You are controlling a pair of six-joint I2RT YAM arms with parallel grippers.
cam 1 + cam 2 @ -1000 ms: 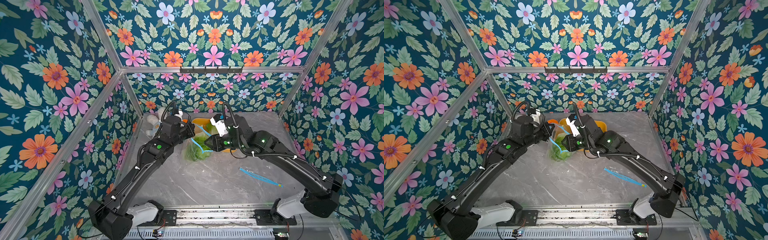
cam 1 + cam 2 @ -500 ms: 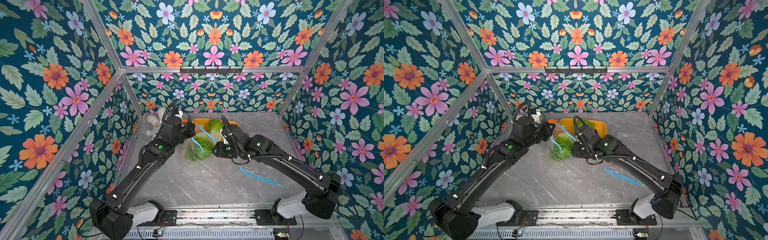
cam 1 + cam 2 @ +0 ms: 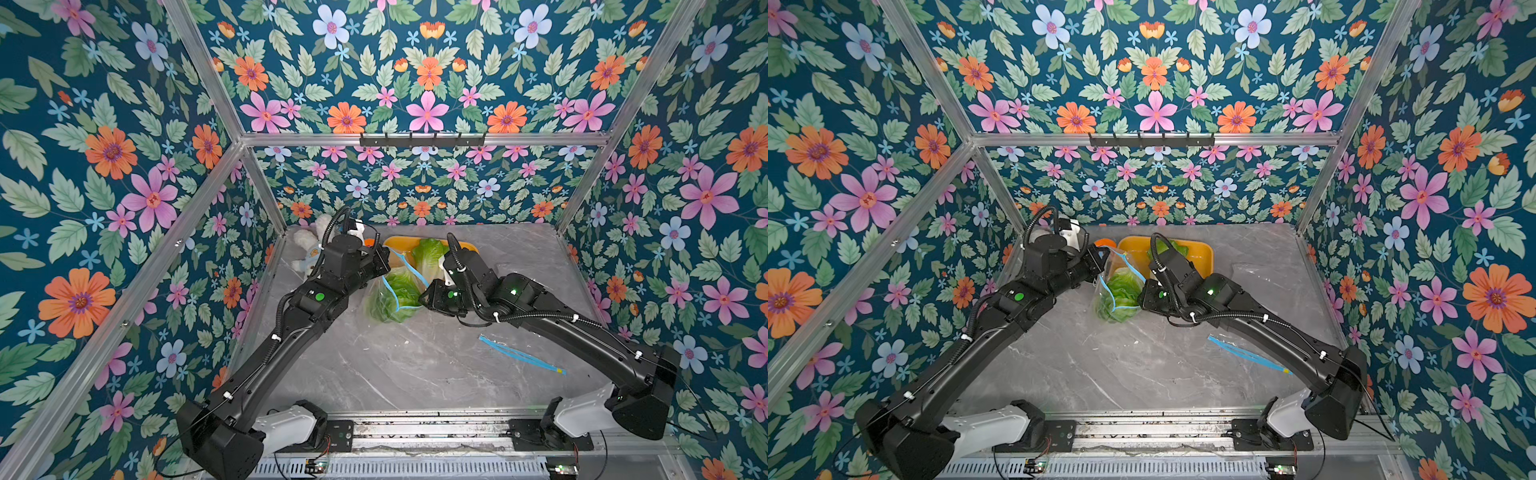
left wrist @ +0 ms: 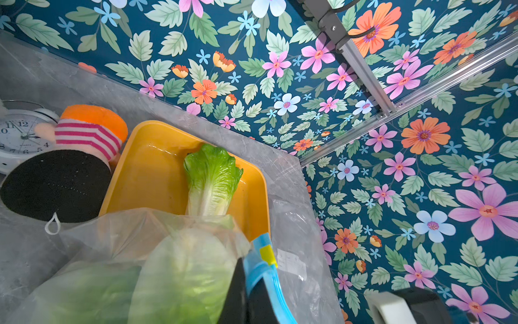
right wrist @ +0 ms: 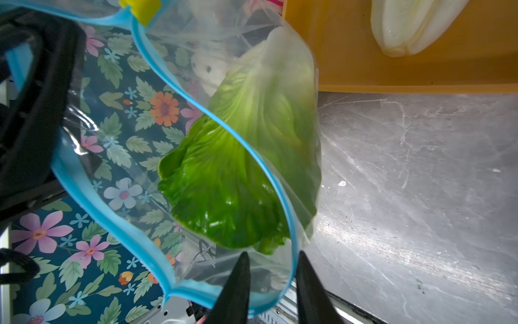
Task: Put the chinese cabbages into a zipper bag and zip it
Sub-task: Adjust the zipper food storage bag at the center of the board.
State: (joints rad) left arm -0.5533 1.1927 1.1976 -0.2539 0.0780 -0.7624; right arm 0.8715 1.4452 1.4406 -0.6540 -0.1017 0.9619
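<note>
A clear zipper bag (image 3: pixel 376 299) (image 3: pixel 1105 305) with a blue rim stands open on the table. It holds one green chinese cabbage (image 3: pixel 400 291) (image 5: pixel 238 168), as far as I can tell. My left gripper (image 3: pixel 384 261) (image 4: pixel 248 276) is shut on the bag's rim next to the yellow slider (image 4: pixel 267 254) and holds it up. My right gripper (image 3: pixel 424 296) (image 5: pixel 272 255) is open. Its two fingers straddle the opposite blue rim (image 5: pixel 291 213) without pinching it. Another cabbage (image 3: pixel 428 254) (image 4: pixel 211 179) (image 5: pixel 406 25) lies in the yellow tray (image 3: pixel 395 242) (image 4: pixel 148 168) behind the bag.
A flat spare bag with a blue strip (image 3: pixel 519 355) (image 3: pixel 1246 353) lies under the right forearm. More clear plastic (image 4: pixel 294 252) lies right of the tray. A plush toy (image 3: pixel 307 249), a clock (image 4: pixel 19 134) and a striped orange toy (image 4: pixel 89 129) crowd the back left corner.
My right arm drew back from over the bag's mouth and came down to its right rim, jaws narrowing. The tray cabbage came into sight. My left gripper kept its hold.
</note>
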